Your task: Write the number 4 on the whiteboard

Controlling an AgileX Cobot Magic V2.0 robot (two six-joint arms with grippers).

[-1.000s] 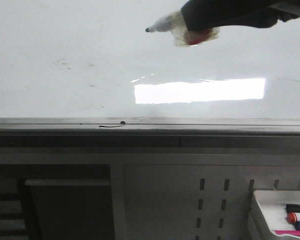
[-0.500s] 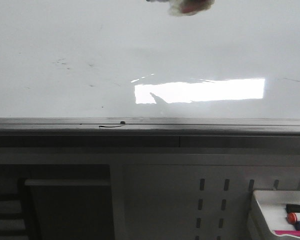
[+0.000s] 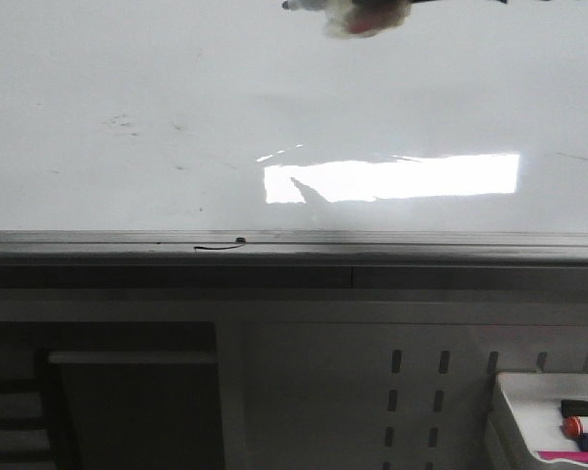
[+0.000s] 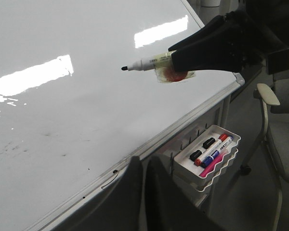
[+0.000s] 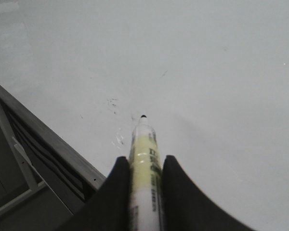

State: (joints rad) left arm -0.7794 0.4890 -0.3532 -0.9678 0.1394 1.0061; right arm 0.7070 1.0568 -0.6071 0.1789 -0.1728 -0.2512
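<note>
Whiteboard: the whiteboard (image 4: 77, 96) is a glossy white slab edged by a grey rail (image 3: 294, 245); it carries only faint grey smudges (image 3: 127, 122) and a short dark squiggle (image 3: 220, 247) on the rail. No number 4 is on it in any view, so by my reading the writing has not begun.

Marker: the marker (image 4: 147, 62) lies nearly level, long axis running from the gripper toward 9 o'clock in the left wrist view, black tip bare and leading. A crumpled clear wrap with a red patch (image 4: 172, 74) hangs below its barrel.

Right gripper: the right gripper (image 5: 143, 166) is clenched on the marker barrel, one finger on each side.

Left gripper: its own fingers cannot be made out, so I cannot tell how its jaws stand.

Key relation: the tip appears to hang above the board, apart from it, though contact cannot be ruled out; in the front view it sits at the 12 o'clock edge. The right arm is the one placed to write; the tip likely needs bringing down onto the surface.

Tray: a white tray of coloured markers (image 4: 209, 149) hangs off the board's near edge.
</note>
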